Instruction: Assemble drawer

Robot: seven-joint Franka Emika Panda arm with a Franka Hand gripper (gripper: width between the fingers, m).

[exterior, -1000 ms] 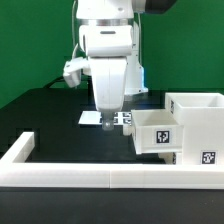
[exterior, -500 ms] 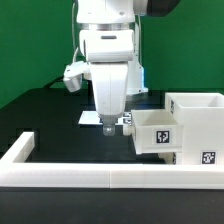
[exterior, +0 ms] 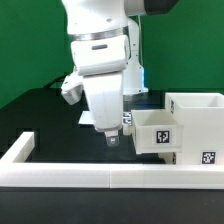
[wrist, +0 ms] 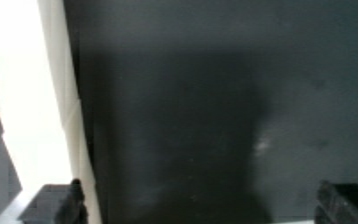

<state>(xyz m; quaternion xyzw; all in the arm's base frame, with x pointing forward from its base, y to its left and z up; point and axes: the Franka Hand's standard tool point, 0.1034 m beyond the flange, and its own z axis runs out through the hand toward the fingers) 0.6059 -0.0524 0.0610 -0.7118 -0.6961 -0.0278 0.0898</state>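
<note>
The drawer parts stand at the exterior view's right. A small open-top white box (exterior: 157, 132) with a square tag on its front sits against a taller white casing (exterior: 201, 124) that also carries a tag. My gripper (exterior: 110, 138) hangs tilted just to the left of the small box, close above the black table. It is open and empty. In the wrist view the gripper (wrist: 199, 206) shows two dark fingertips (wrist: 55, 204) spread wide apart with only bare dark table between them. A white surface (wrist: 59, 90) runs along one side there; I cannot tell which part it is.
A low white border wall (exterior: 90, 174) runs along the front, with a short leg (exterior: 20, 150) at the exterior view's left. The marker board (exterior: 127, 119) lies behind my gripper, partly hidden by it. A green backdrop stands behind the table.
The arm has tilted. The gripper has come lower and nearer the front, off the marker board. The drawer parts have not moved.
</note>
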